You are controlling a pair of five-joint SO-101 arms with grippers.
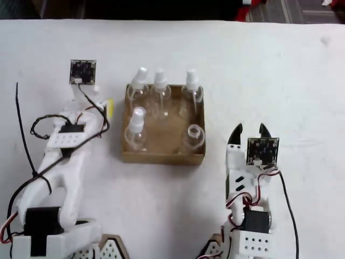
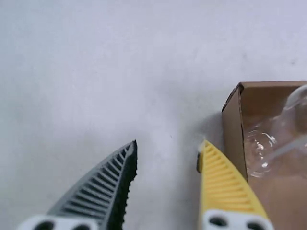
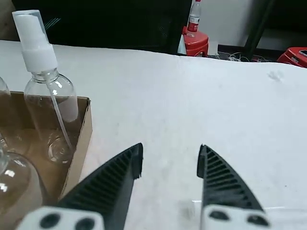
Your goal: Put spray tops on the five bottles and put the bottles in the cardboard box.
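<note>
Though close to finished by the look of things, lacked one last step. Counted five bottles (image 1: 160, 105) inside the cardboard box (image 1: 161, 157), in two rows: three along the wall away from the arms, two along the wall nearer them. Found spray tops (image 1: 141, 74) on four: the far-left bottle (image 1: 136, 93), the far-middle bottle (image 1: 160, 96), the far-right bottle (image 1: 192, 94) and the near-left bottle (image 1: 135, 135). Found the near-right bottle (image 1: 193, 139) bare at the neck, its round mouth open upward. Judged the boxing done and the capping one short; left only the fitting of a top on that single bottle, either where it stood or after lifting it out.

Noted every bottle upright on its base, long axis vertical, neck up. Could not tell which way the nozzles faced.

Saw the left claw (image 2: 168, 148) low over the table (image 1: 280, 70), just beside the box's left wall, its grey and yellow fingers spread and gripping nothing. Saw the right claw (image 3: 170, 155) on the other side, near the box's near-right corner and close to the uncapped bottle, likewise spread and empty, pointing away across the table.
</note>
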